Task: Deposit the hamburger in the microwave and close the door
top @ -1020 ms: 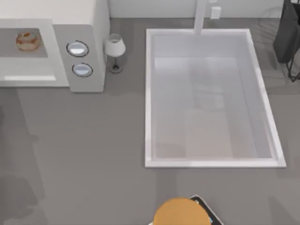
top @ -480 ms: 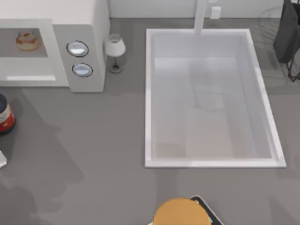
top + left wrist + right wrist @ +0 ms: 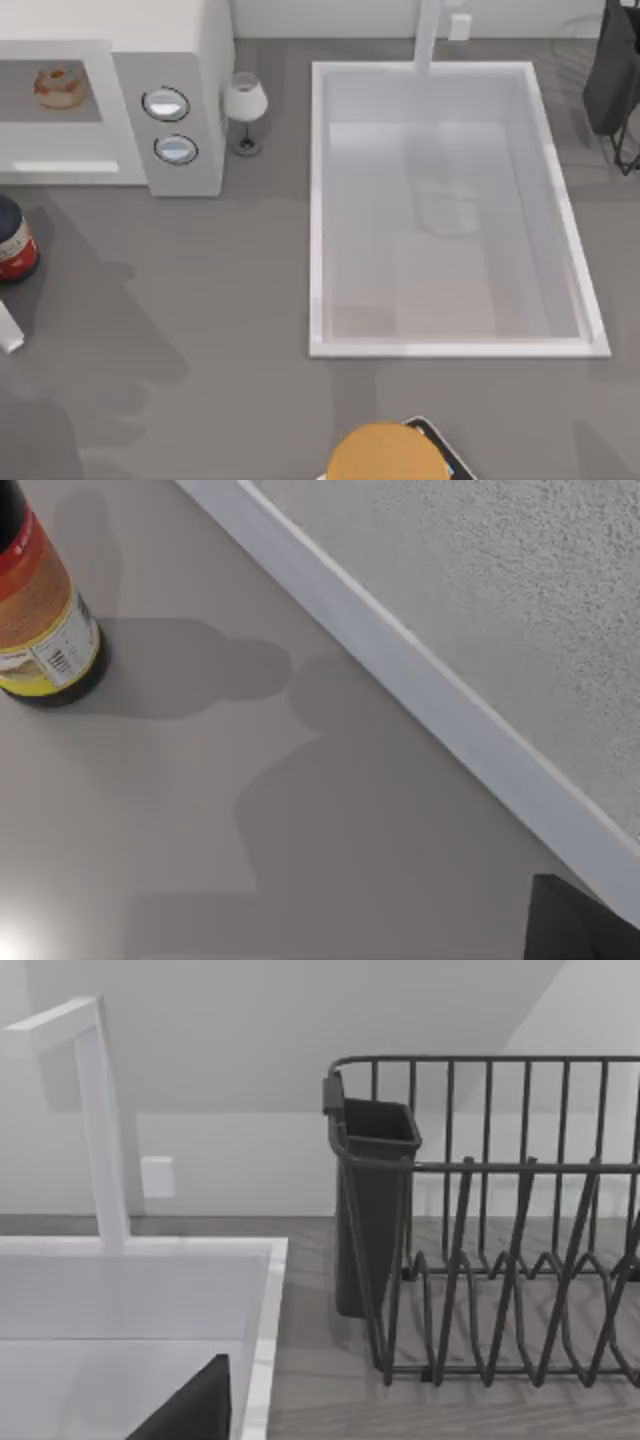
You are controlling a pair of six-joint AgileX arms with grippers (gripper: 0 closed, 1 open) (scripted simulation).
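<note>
hamburger (image 3: 58,87) inside microwave (image 3: 180,60) (cavity open)

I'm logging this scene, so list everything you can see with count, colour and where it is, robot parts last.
microwave: one, white, table's far left, cavity open.
hamburger: one, cream with orange-red patches, inside the cavity.
dials: two, bluish, microwave's side panel.
wine glass: one, whitish, right of the microwave.
sink: one, white, centre-right.
tap: one, white, behind the sink.
bottle: one, dark with red label, left edge.
dish rack: one, dark grey, far right.
disc: one, tan-orange, near edge.

bottle (image 3: 40,610) label, print unreadable
</note>
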